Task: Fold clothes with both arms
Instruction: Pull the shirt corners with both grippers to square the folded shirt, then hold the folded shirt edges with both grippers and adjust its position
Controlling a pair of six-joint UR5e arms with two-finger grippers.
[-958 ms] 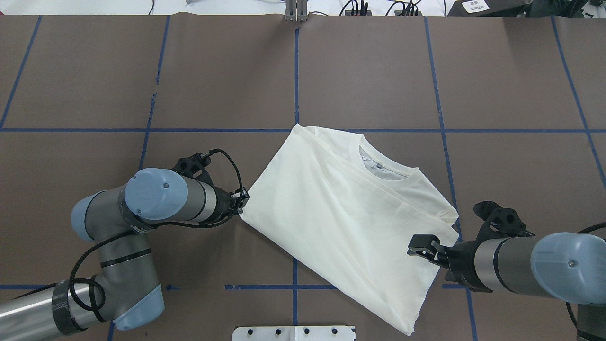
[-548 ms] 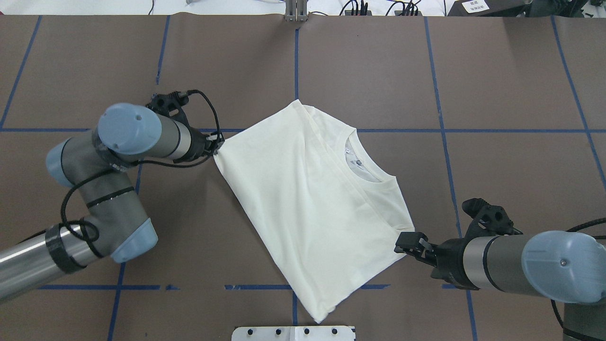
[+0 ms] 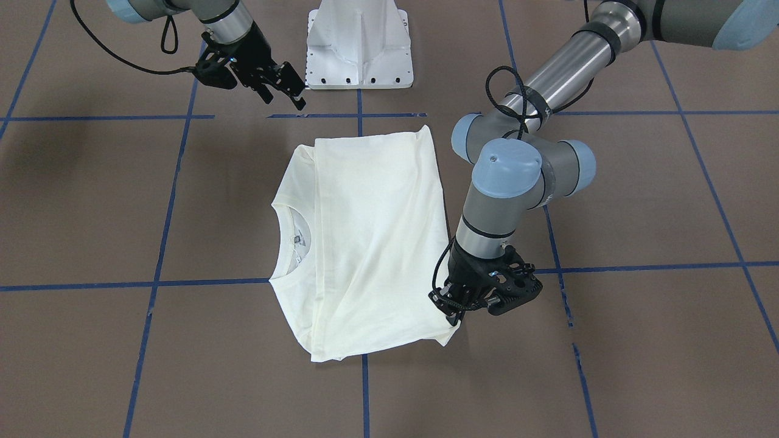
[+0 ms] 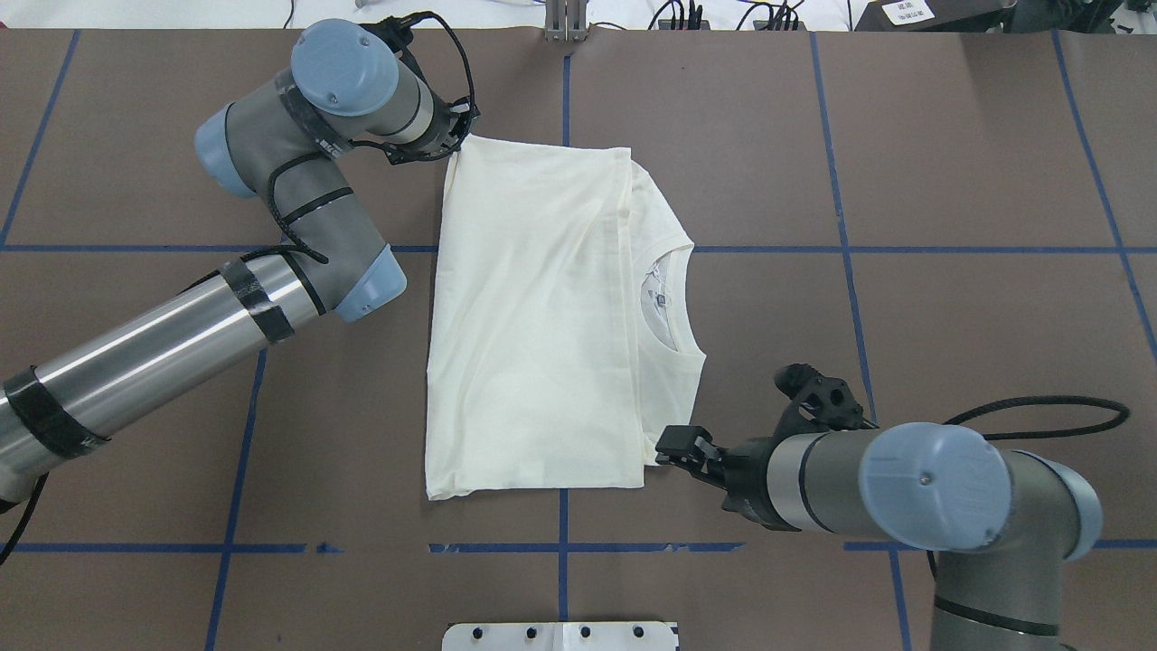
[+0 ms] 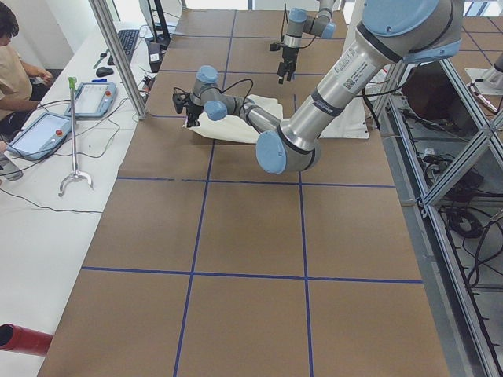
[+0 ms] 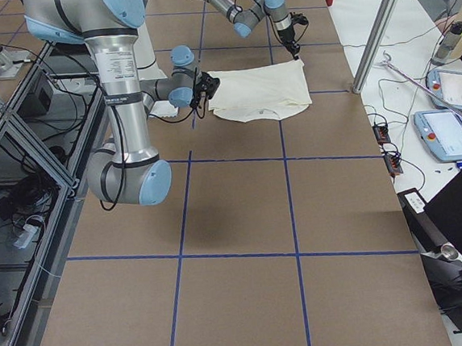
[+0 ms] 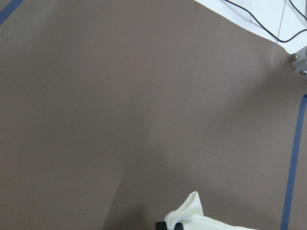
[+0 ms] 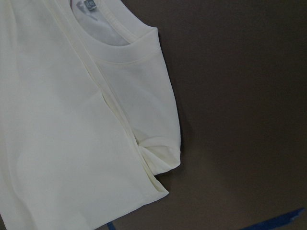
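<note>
Mid-table in the front-facing view, folded cream shirt (image 3: 371, 243) flat, neck toward the right end of the tabletop (image 3: 657, 201), left gripper (image 3: 451, 315) pinching its far-edge corner, right gripper (image 3: 286, 91) apart, jaws spread, overhead, right gripper (image 4: 671, 445) just beside the shirt's (image 4: 533, 316) near-edge corner.

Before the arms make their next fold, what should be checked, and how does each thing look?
1. Left gripper pinches a shirt corner: ok.
2. Right gripper open, free of cloth: ok.
3. Shirt lies flat on the table: ok, light creases only.
4. Shirt's corner nearest the right gripper tidy: not ok, rumpled.
5. Right gripper's height over the table: a short way above it.
</note>
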